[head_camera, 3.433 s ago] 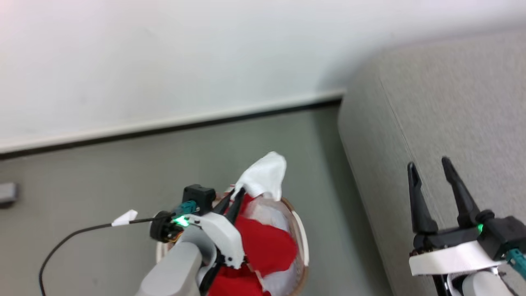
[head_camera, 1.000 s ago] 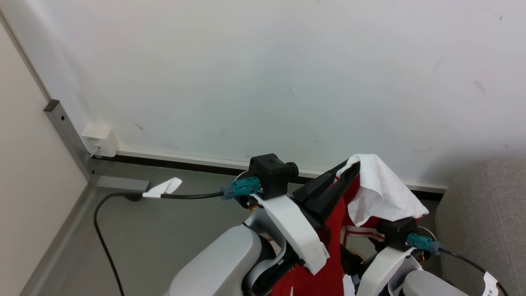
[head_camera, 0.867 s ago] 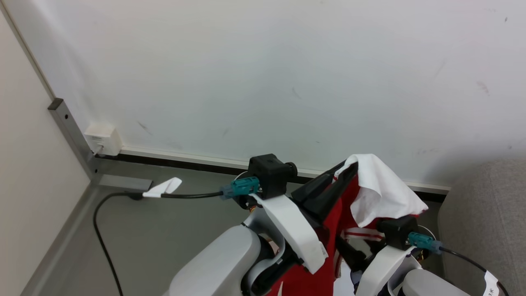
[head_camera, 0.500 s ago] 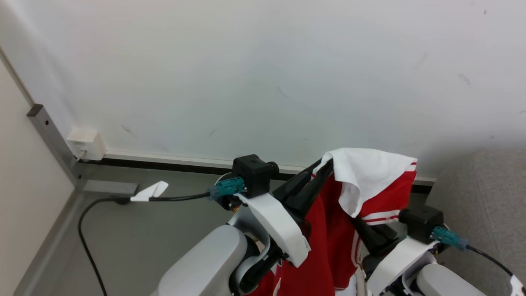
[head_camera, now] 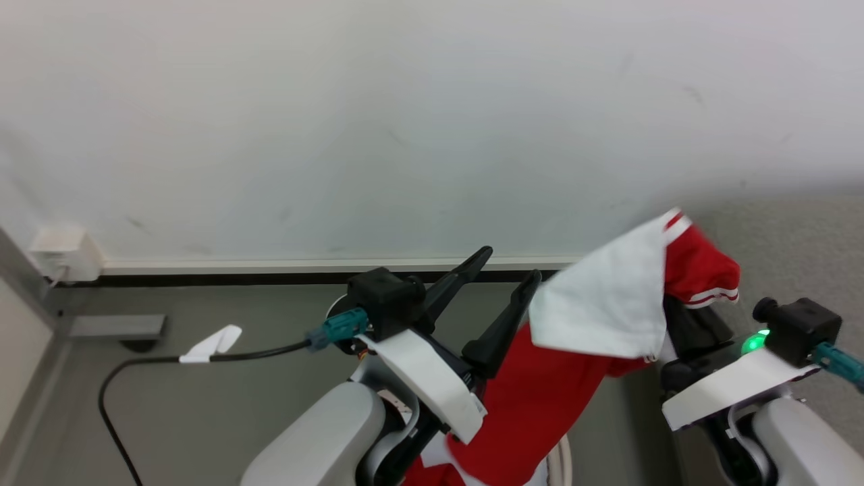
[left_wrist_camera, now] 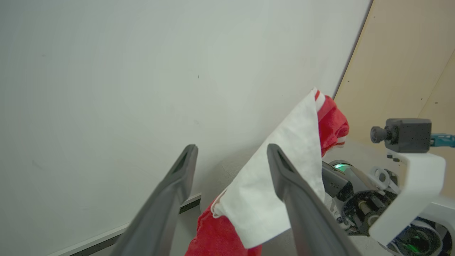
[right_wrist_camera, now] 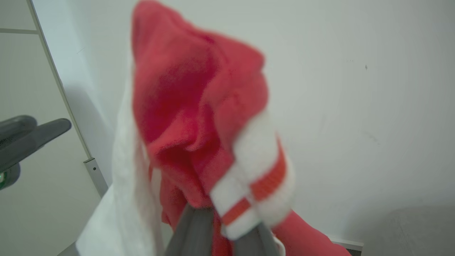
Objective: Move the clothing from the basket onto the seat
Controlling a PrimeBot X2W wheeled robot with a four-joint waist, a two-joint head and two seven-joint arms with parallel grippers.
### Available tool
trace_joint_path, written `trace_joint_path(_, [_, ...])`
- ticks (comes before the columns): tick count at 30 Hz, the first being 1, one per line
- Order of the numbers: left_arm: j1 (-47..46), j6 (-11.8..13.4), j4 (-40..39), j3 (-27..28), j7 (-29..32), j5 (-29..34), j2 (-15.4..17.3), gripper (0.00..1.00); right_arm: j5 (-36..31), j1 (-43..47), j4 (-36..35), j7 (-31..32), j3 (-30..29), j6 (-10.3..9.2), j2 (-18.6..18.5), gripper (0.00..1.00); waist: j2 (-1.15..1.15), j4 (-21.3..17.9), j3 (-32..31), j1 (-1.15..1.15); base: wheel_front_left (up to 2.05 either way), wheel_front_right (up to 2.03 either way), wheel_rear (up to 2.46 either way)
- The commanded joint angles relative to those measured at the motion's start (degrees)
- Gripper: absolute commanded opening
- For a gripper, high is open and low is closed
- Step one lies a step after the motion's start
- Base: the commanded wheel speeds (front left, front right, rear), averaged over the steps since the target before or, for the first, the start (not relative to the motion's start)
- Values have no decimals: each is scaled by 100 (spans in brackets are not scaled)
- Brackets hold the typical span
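Behind, white wall, grey floor; seat right; right pincer grips clothing.

Both arms reach up, left gripper spread wide, right gripper clamped on the clothing.

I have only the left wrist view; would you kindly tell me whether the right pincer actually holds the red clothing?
Observer: Yes; the right wrist view shows the right pincer shut on the clothing, striped cuff draped over it.
Operator: Thanks. Where does the rest hang?
Observer: In the head view, its red body drops past the left pincer to the bottom edge.
Operator: And the seat?
Observer: The seat is grey, at the head view's right, just beyond the right arm.
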Motion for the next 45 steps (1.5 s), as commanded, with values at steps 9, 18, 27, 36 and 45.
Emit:
trace_joint_path(9, [225, 21, 44, -162, -346, 336, 217, 100, -321, 100, -660, -1, -817, -10, -282, 0, 0, -1043, 199, 0, 0, 0, 0])
trace_joint_path(18, [284, 2, 130, -311, -672, 661, 253, 100, -614, 632, -1580, 95, -1475, -10, -460, 0, 0, -1995, 283, 0, 0, 0, 0])
trace_joint_path(27, [286, -35, 297, -417, -784, 869, 247, 100, -424, 1147, -2486, 463, -1932, -10, -282, 0, 0, -2446, 412, 0, 0, 0, 0])
trace_joint_path(36, [103, -91, 232, -426, -773, 1036, 377, 100, -174, 493, -3011, 984, -2312, -10, -432, 0, 0, -2404, 849, 0, 0, 0, 0])
trace_joint_path(45, [-326, -101, -224, -363, -443, 1229, 769, 100, -205, -1069, -2594, 1449, -2973, -10, -850, 0, 0, -2069, 2078, 0, 0, 0, 0])
